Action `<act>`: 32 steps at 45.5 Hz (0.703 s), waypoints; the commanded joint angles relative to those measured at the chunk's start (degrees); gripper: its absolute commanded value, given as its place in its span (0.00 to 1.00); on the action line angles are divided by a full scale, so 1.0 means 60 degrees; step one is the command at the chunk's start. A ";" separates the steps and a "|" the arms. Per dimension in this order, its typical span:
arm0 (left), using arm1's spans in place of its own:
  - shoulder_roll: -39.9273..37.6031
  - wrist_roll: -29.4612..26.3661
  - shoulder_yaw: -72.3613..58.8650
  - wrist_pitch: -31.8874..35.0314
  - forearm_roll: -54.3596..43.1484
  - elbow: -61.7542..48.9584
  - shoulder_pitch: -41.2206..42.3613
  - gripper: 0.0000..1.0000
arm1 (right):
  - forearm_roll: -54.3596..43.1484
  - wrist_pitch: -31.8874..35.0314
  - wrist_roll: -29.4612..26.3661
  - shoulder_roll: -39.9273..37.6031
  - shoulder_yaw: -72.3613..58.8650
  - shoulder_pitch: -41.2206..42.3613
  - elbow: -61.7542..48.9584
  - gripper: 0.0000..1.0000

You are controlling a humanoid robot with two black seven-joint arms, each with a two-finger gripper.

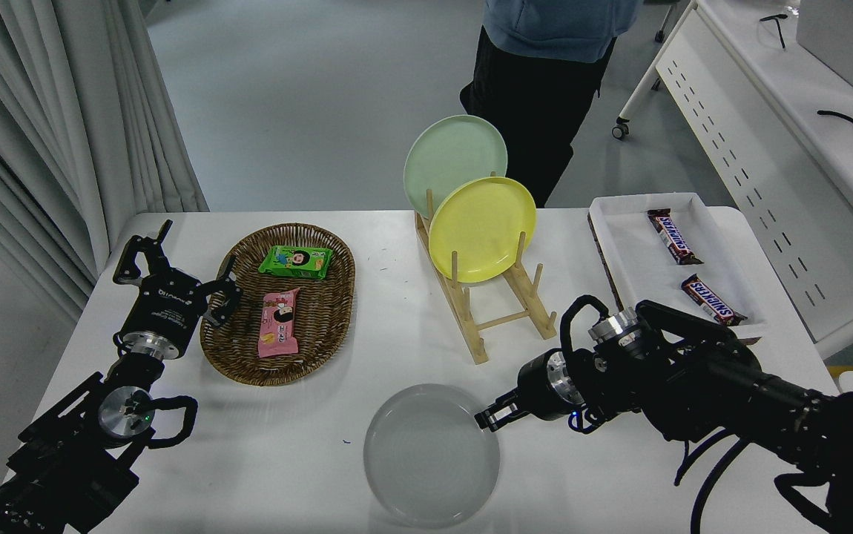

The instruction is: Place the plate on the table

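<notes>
The light-grey plate (pixel 432 454) lies flat on the white table (pixel 308 445) near the front edge. My right gripper (pixel 484 421) reaches in from the right and sits at the plate's upper right rim, its jaws close together on that rim. My left gripper (pixel 183 268) is open and empty, parked at the lower left beside the wicker basket.
A wooden rack (pixel 504 315) at the centre back holds a yellow plate (pixel 482 228) and a pale green plate (pixel 450 156). A wicker basket (pixel 337 297) with snack packs stands at the left. A white tray (pixel 638 256) with candy bars stands at the right. A person (pixel 538 81) stands at the far side.
</notes>
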 commanded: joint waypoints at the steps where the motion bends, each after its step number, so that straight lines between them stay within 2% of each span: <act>1: 0.0000 0.0000 0.0000 0.0000 0.0000 0.0006 0.0000 1.00 | -0.0074 0.0000 -0.0006 0.0077 0.0026 0.0007 -0.0077 0.00; 13: 0.0000 0.0000 0.0000 0.0000 0.0000 -0.0008 0.0000 1.00 | -0.0088 0.0000 0.0008 0.0091 0.0128 0.0022 -0.0077 0.02; 15: 0.0000 0.0000 0.0000 0.0000 0.0000 -0.0008 0.0000 1.00 | -0.0103 0.0000 -0.0006 0.0077 0.0158 0.0036 -0.0063 0.22; 18: 0.0000 0.0000 0.0000 0.0000 0.0000 -0.0008 0.0000 1.00 | -0.0118 0.0000 0.0008 0.0077 0.0172 0.0066 -0.0063 0.60; 22: 0.0000 0.0000 0.0000 0.0000 0.0000 -0.0008 0.0000 1.00 | -0.0161 0.0000 0.0008 0.0091 0.0260 0.0080 -0.0063 0.94; 23: 0.0000 0.0000 0.0000 0.0000 0.0000 0.0006 0.0000 1.00 | -0.0190 0.0000 0.0008 0.0091 0.0289 0.0095 -0.0063 0.99; 32: 0.0000 0.0000 0.0000 0.0000 0.0000 -0.0008 0.0000 1.00 | -0.0425 0.0000 -0.0006 0.0077 0.0290 0.0154 -0.0048 0.99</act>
